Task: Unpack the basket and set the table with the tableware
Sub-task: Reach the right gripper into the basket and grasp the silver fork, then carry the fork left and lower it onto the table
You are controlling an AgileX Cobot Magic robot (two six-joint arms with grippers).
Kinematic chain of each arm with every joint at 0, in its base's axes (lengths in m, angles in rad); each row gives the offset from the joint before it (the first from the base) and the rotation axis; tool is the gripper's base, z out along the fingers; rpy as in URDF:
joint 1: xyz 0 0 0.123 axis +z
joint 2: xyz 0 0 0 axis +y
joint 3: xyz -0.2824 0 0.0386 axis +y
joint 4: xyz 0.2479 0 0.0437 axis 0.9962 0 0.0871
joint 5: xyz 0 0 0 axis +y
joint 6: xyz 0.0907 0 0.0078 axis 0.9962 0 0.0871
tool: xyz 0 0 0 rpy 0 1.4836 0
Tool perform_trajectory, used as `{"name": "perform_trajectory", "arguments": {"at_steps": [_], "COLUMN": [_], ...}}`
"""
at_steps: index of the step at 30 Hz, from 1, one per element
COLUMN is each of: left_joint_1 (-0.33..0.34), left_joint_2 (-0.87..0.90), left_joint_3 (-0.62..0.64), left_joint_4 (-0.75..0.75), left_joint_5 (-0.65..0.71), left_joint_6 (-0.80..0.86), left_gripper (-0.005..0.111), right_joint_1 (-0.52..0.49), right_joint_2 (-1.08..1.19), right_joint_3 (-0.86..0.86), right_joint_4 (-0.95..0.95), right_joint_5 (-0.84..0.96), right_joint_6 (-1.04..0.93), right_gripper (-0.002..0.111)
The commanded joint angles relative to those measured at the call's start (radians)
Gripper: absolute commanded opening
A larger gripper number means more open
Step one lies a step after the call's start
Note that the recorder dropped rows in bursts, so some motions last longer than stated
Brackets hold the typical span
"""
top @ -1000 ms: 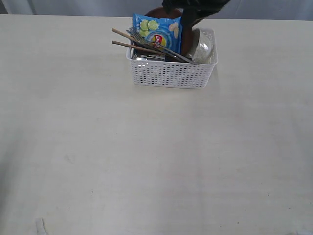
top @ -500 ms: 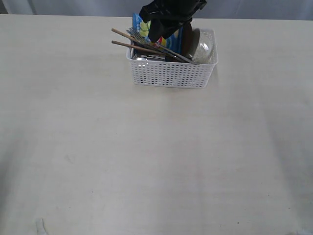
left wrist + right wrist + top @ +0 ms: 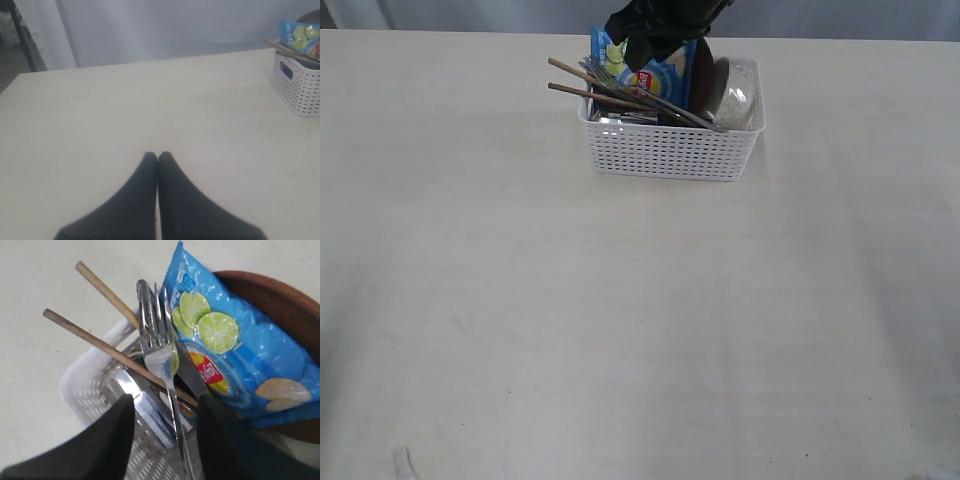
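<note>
**Table** (image 3: 620, 320): pale beige top, bare across its whole near part.

**Left gripper** (image 3: 157, 156): high over the bare table, well left of the basket. The two dark fingers are pressed together tip to tip, with nothing between them.

**Basket** (image 3: 670, 155): white lattice plastic, standing upright at the far middle of the table and holding all the tableware listed below.

**Chopsticks** (image 3: 590, 94): two, wooden. They lean over the basket's left rim with their ends out in the air.

**Steel cup** (image 3: 132, 390): shiny, lying low in the basket's left end beneath the chopsticks.

**Fork** (image 3: 159, 352): steel, lying across the chopsticks with its tines towards the left.

**Knife** (image 3: 189, 374): steel, close beside the fork and against the bag.

**Chip bag** (image 3: 240, 355): blue with lime slices, upright, just behind the cutlery.

**Right gripper** (image 3: 655, 35): above the basket, in front of the bag's top. The fingers are spread apart, one either side of the fork and knife. No contact with either is visible.

**Brown plate** (image 3: 280, 300): on edge behind the bag.

**Bowl** (image 3: 735, 95): white, tilted on its side in the basket's right end.
</note>
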Motion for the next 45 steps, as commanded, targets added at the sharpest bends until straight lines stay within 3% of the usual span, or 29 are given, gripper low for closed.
{"name": "perform_trajectory", "arguments": {"at_steps": [1,9,12,13,15,23,27,31,42,45], "left_joint_1": [-0.005,-0.005,-0.005,-0.005,-0.005,-0.005,-0.005,-0.005,-0.005,-0.005], "left_joint_2": [-0.002,-0.002,-0.002,-0.002,-0.002,-0.002,-0.002,-0.002,-0.002,-0.002], "left_joint_3": [0.002,0.002,0.002,0.002,0.002,0.002,0.002,0.002,0.002,0.002], "left_joint_4": [0.003,0.003,0.003,0.003,0.003,0.003,0.003,0.003,0.003,0.003], "left_joint_5": [-0.001,-0.001,-0.001,-0.001,-0.001,-0.001,-0.001,-0.001,-0.001,-0.001], "left_joint_6": [-0.002,-0.002,-0.002,-0.002,-0.002,-0.002,-0.002,-0.002,-0.002,-0.002], "left_gripper": [0.0,0.0,0.0,0.0,0.0,0.0,0.0,0.0,0.0,0.0], "right_joint_1": [-0.006,-0.006,-0.006,-0.006,-0.009,-0.015,-0.015,0.005,0.187,0.257], "right_joint_2": [0.05,0.097,0.104,0.104,0.084,-0.031,-0.062,-0.082,-0.175,-0.241], "right_joint_3": [-0.005,-0.005,-0.005,-0.005,-0.011,-0.013,-0.013,-0.011,0.116,0.231], "right_joint_4": [-0.003,-0.003,-0.003,-0.003,-0.003,0.018,0.147,0.274,0.278,0.225], "right_joint_5": [0.009,0.011,0.017,0.017,0.022,0.085,0.213,0.213,0.213,0.083], "right_joint_6": [-0.012,-0.012,-0.012,-0.012,-0.014,-0.014,-0.014,0.002,0.205,0.287], "right_gripper": [0.04,0.037,0.019,0.007,0.0,0.0,0.0,0.0,0.0,0.0]}}
